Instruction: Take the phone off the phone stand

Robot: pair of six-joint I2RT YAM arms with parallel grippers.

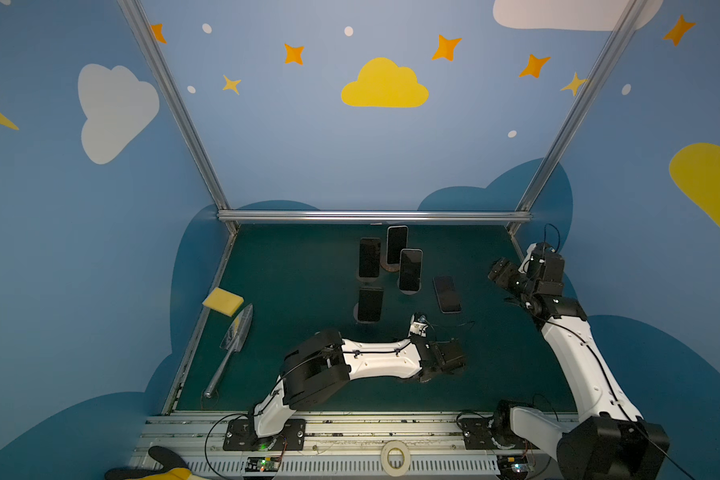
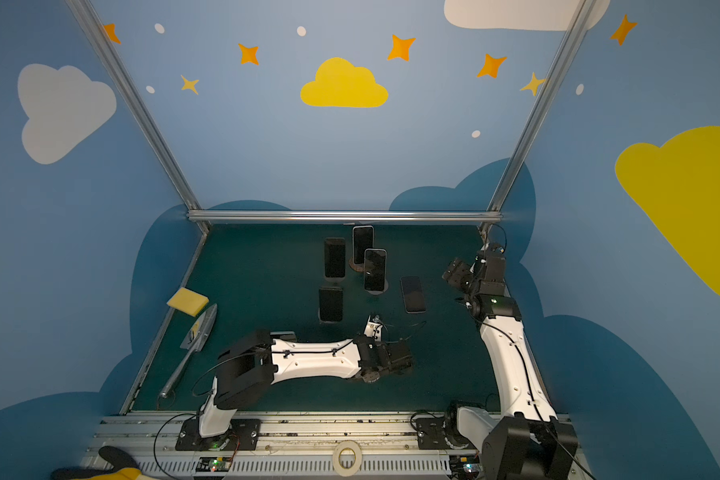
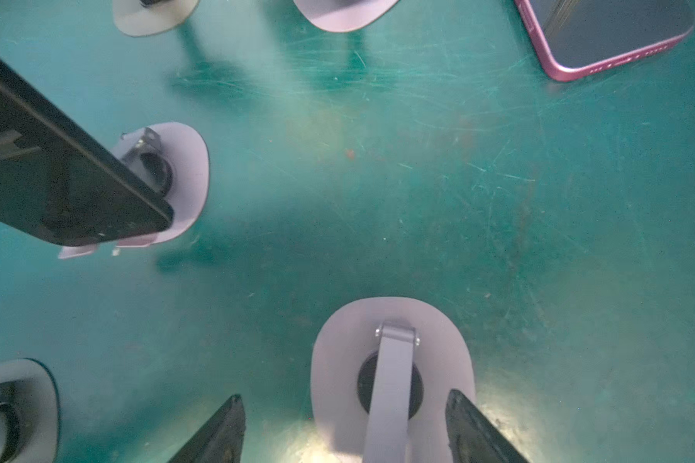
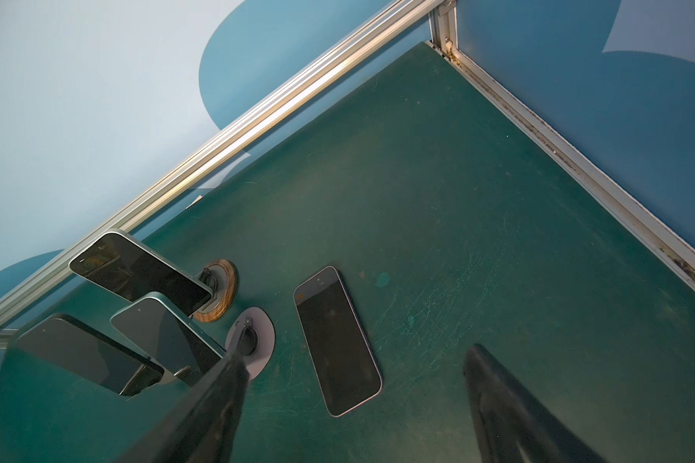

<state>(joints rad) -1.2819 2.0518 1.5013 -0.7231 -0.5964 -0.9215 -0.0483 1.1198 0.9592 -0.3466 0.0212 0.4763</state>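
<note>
Several dark phones stand upright on stands at mid-table, the nearest (image 1: 370, 305) (image 2: 331, 304) and the rearmost (image 1: 397, 245) among them. One pink-edged phone (image 1: 447, 294) (image 3: 610, 36) (image 4: 336, 340) lies flat on the green mat. My left gripper (image 1: 447, 359) (image 3: 345, 395) hangs low over the mat, open. Its fingers (image 3: 221, 429) flank an empty grey phone stand (image 3: 392, 360) without touching its upright arm. A black phone (image 3: 57, 180) leans on its stand beside it. My right gripper (image 1: 501, 272) (image 4: 356, 352) hovers to the right of the flat phone, open and empty.
A yellow sponge (image 1: 223, 301) and a metal trowel (image 1: 233, 345) lie by the left rail. A tape roll (image 1: 395, 457) sits on the front frame. One stand has a round wooden base (image 4: 219, 290). Aluminium rails (image 1: 373, 216) border the mat.
</note>
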